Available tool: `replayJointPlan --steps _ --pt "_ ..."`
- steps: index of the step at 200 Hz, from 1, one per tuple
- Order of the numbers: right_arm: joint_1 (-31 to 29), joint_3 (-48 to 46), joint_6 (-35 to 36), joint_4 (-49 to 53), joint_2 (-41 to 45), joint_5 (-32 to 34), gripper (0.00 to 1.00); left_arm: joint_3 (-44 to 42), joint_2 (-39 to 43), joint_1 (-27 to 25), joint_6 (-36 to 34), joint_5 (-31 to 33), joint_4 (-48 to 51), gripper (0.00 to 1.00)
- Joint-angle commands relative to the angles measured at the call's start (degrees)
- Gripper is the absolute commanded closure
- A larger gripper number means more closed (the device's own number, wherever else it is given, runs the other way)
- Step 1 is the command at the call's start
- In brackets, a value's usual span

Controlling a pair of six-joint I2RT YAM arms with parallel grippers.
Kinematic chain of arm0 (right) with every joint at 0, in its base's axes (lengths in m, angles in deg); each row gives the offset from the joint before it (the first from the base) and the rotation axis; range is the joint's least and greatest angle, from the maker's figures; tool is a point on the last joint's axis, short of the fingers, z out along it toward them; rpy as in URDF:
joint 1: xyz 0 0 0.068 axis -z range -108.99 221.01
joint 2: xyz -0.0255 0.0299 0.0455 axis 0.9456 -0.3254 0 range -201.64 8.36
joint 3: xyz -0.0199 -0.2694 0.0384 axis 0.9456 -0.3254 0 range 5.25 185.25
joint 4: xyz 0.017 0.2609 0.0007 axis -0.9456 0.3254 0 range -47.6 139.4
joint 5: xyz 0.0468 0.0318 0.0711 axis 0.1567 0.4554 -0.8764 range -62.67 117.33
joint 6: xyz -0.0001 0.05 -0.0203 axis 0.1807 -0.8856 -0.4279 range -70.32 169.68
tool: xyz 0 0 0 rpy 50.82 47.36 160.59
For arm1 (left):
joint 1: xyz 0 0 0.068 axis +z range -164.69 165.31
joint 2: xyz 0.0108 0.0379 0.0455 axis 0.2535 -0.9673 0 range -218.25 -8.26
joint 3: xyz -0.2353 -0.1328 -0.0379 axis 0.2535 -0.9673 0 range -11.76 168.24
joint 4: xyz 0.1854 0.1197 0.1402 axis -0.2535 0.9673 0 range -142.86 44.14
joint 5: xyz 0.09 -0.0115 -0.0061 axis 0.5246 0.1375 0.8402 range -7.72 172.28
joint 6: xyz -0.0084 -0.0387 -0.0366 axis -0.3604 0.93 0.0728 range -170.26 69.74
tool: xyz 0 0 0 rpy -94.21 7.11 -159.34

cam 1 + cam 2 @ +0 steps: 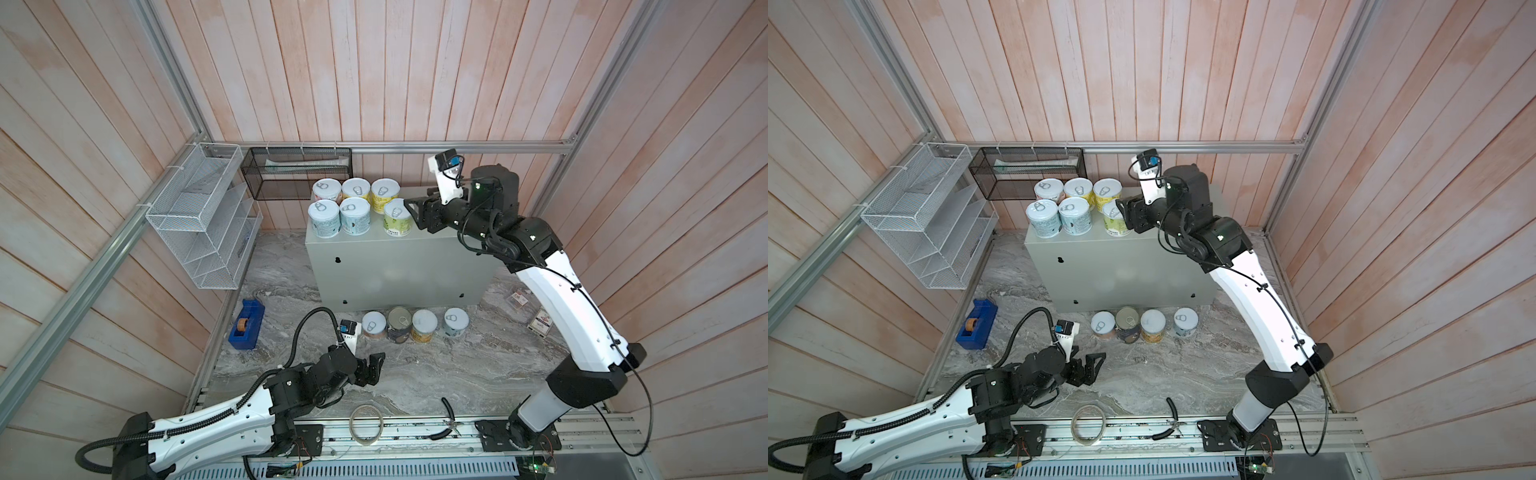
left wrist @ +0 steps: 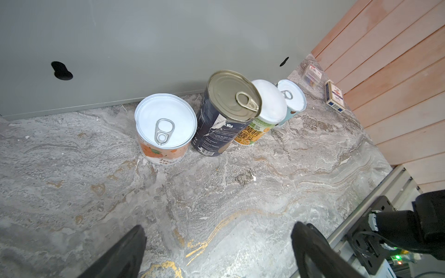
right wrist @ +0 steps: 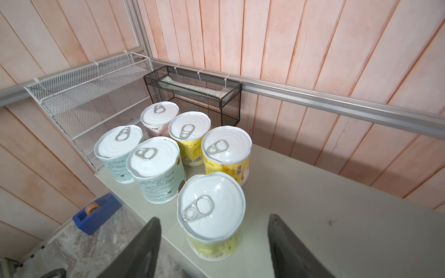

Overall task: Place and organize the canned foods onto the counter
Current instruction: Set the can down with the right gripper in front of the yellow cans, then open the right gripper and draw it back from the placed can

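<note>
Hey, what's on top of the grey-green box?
Six cans, at the left end of the box. The right arm covers part of the top from above; nothing else shows.

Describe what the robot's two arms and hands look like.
Both arms have glossy white shells between black joints. The left arm carries a ribbed black hose; the right arm a thin black cable. The left hand and right hand are black, each with two tapering fingers.

white-lidded can: half behind navy can | small box print: unreadable
</note>
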Motion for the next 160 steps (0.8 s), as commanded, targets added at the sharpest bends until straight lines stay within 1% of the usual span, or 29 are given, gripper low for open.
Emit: replayJointPlan --steps 1,14,19,32,44,72,87,102,130,145,160 --pt "4.61 -8.14 -3.13 -8.41 3.64 -9.01 0.36 -1.42 1.06 0.52 0.73 -0.40 -0.54 0.04" --pt "8.14 -14.05 -5.71 -13.06 6.24 -17.72 0.38 -0.75 0.94 0.91 0.58 -0.92 -0.01 0.04" --pt "8.89 -16.39 -6.29 -14.97 7.25 -20.11 0.38 -0.59 0.97 0.85 0.36 -0.82 0.09 0.04" --pt "10.05 -21.35 -7.24 -19.01 9.21 -22.93 0.38 -0.76 1.10 0.97 0.13 -0.23 0.08 0.04" --pt "10.93 -22.89 -8.27 -20.04 9.61 -25.38 0.39 -0.28 0.98 1.27 0.13 -0.31 0.04 0.04" --pt "11.02 -26.66 -8.05 -22.00 10.41 -26.06 0.39 -0.76 0.42 1.36 0.13 -0.11 -1.37 0.04" --pt "11.00 -27.26 -8.01 -21.73 9.58 -27.24 0.42 -0.64 -0.43 1.37 0.22 -0.67 -2.00 0.04" --pt "11.02 -28.94 -8.13 -23.31 9.48 -26.98 0.43 -0.68 -1.36 1.37 -0.25 -0.77 -2.36 0.04" --pt "11.02 -28.77 -8.05 -24.60 7.99 -28.20 0.45 0.63 -2.96 1.45 -1.10 -0.77 -1.12 0.04" --pt "10.94 -28.13 -8.10 -25.12 6.44 -30.32 0.47 -0.17 -2.93 1.45 -0.78 -0.77 -1.89 0.04" --pt "10.76 -27.91 -8.55 -26.33 5.38 -30.75 0.48 -1.14 -2.88 1.67 -0.09 -0.84 -2.71 0.04"
